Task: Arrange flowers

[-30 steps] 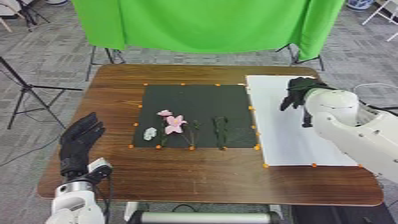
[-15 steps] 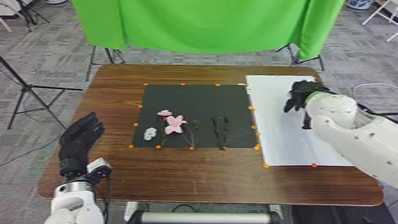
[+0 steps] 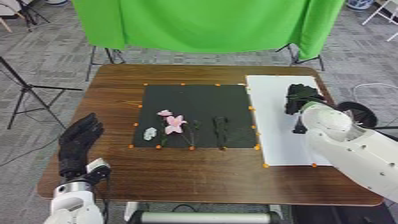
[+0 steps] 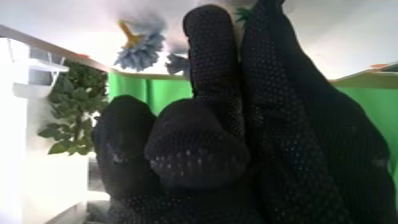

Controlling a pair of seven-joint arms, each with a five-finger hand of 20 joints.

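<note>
On the desk's [image 3: 195,175] black mat [image 3: 195,97] lay pink flowers [image 3: 175,123]; left of it you had the left hand [image 3: 78,141] open, empty; right of it, the right hand [image 3: 303,93], grip indeterminable.

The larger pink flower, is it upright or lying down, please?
Lying down: the pink flower and stem stretch across the black mat.

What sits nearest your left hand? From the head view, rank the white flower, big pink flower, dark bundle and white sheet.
From the left hand:
1. White flower, left side of black mat.
2. Big pink flower, just right of that.
3. Dark bundle, farther right.
4. White sheet, beyond the mat.
</note>
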